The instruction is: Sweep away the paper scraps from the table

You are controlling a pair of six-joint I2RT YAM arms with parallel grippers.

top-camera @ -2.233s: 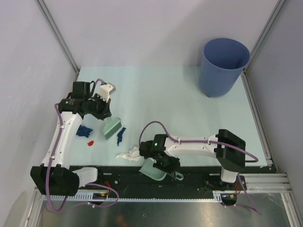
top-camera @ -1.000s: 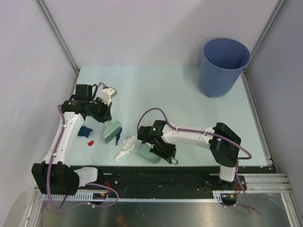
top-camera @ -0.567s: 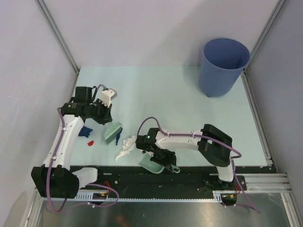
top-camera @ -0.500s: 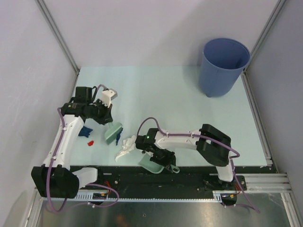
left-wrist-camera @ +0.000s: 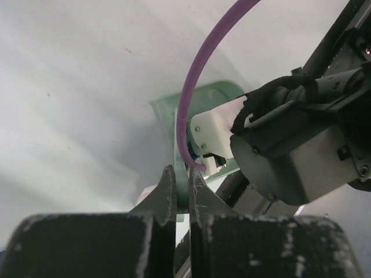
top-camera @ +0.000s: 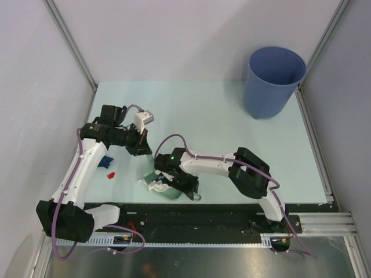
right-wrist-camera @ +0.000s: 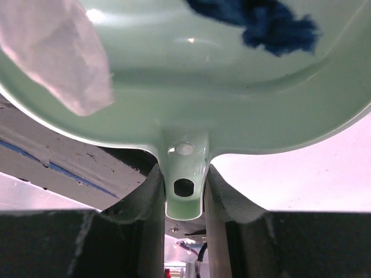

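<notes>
Pincer on the right (right-wrist-camera: 184,180) is clamped on the handle of the dustpan (right-wrist-camera: 185,92) at the near edge of the bench (top-camera: 203,110). The left pincer (left-wrist-camera: 182,180) is pinched around the brush (left-wrist-camera: 200,98), whose head meets the pan's mouth.

I judge the step in hand to be brushing the paper scraps into the pan. To do it well I would press the pan's lip flat on the bench so nothing slips beneath. I would draw the brush toward it in short, low strokes and lift only once a wad is past the lip.

In the pan lie a white scrap (right-wrist-camera: 64,63) at one side and a dark blue scrap (right-wrist-camera: 266,23) at the other. From overhead the white one seems to sit at the lip, so I cannot be sure it is fully in. A second dark blue scrap (top-camera: 106,160) and a red scrap (top-camera: 111,173) lie on the bench to the left, apart from the pan.

The blue bucket (top-camera: 272,87) stands at the far right corner. What I can see of its inside shows no paper.
</notes>
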